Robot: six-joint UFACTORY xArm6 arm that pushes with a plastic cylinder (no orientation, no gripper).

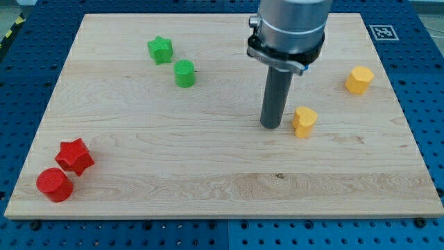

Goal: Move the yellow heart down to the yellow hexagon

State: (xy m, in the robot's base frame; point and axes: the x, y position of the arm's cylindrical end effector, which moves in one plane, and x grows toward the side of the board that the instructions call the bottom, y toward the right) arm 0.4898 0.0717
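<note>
The yellow heart (304,121) lies right of the board's middle. The yellow hexagon (359,80) lies further toward the view's right and higher up, near the board's right edge. My tip (271,126) rests on the board just left of the yellow heart, with a small gap between them. The rod rises from there to the arm's grey body at the view's top.
A green star (160,50) and a green rounded block (184,73) lie at the upper left. A red star (75,156) and a red cylinder (55,185) lie at the lower left corner. The wooden board (222,187) ends on blue perforated table.
</note>
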